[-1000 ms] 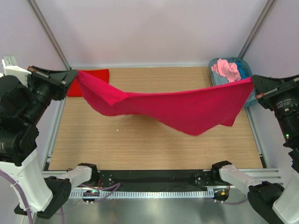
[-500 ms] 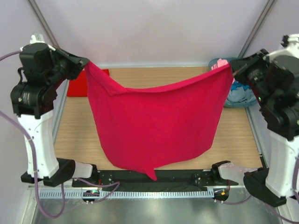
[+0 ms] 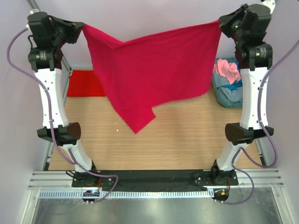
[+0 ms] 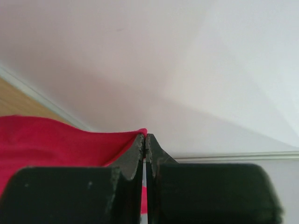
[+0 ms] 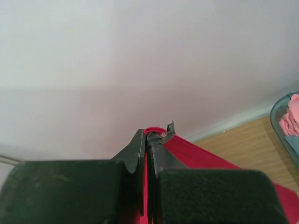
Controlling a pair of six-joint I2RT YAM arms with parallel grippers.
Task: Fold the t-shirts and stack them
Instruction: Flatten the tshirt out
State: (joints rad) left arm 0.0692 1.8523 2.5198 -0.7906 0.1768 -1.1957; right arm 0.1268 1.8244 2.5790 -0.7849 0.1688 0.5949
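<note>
A crimson t-shirt [image 3: 149, 70] hangs stretched high above the table between both raised arms. My left gripper [image 3: 82, 28] is shut on its upper left corner; in the left wrist view the cloth [image 4: 60, 140] runs off to the left of the closed gripper [image 4: 145, 136]. My right gripper [image 3: 220, 22] is shut on its upper right corner; in the right wrist view the cloth [image 5: 196, 154] runs off to the right of the closed gripper [image 5: 147, 133]. The shirt's lower tip hangs near the table's middle. A folded scarlet t-shirt [image 3: 86, 84] lies on the table at far left.
A grey-blue oval tub [image 3: 223, 95] at the table's far right holds pink [image 3: 227, 71] and blue [image 3: 232, 92] shirts. The wooden table [image 3: 177, 140] lies below, with white walls behind. Both arms stand upright at the table's sides.
Both arms have carried the crimson shirt toward the back; it still hangs high.
</note>
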